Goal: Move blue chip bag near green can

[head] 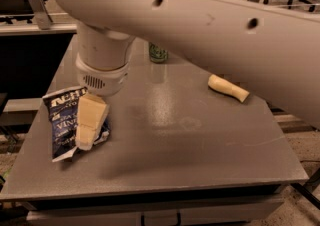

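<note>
The blue chip bag (62, 120) lies flat on the left side of the grey table (200, 160), its white lettering facing up. My gripper (88, 134) hangs from the big white arm and is down over the right half of the bag, covering part of it. The green can (159, 53) stands upright at the far edge of the table, partly hidden behind the arm, well apart from the bag.
A yellow sponge (228, 88) lies on the right side of the table. The white arm (200, 25) spans the upper view. Office chairs and desks stand behind the table. The table's front edge (150, 187) is close to the camera.
</note>
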`<state>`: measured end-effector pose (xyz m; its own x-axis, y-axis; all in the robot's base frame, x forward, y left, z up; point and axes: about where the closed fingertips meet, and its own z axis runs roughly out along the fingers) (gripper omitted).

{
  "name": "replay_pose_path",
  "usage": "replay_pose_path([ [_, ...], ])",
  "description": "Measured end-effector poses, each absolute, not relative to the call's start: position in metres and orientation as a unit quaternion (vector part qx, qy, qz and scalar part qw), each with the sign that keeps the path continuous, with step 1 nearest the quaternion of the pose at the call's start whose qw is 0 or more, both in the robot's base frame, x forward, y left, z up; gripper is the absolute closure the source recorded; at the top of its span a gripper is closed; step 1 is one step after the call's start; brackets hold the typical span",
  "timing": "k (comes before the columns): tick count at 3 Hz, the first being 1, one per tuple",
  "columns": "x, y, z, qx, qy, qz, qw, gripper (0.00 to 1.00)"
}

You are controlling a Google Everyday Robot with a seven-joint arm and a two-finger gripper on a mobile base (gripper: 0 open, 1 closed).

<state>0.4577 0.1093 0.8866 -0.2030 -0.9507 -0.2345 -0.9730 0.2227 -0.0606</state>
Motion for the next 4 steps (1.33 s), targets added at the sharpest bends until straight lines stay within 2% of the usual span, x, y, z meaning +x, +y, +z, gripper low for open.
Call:
replay_pose_path([
  [3, 0.468, 0.147, 0.844, -0.635, 0.768, 0.043, 0.072, 0.00],
  [4, 0.466, 0.146, 0.843, -0.637, 0.766, 0.043, 0.070, 0.26],
])
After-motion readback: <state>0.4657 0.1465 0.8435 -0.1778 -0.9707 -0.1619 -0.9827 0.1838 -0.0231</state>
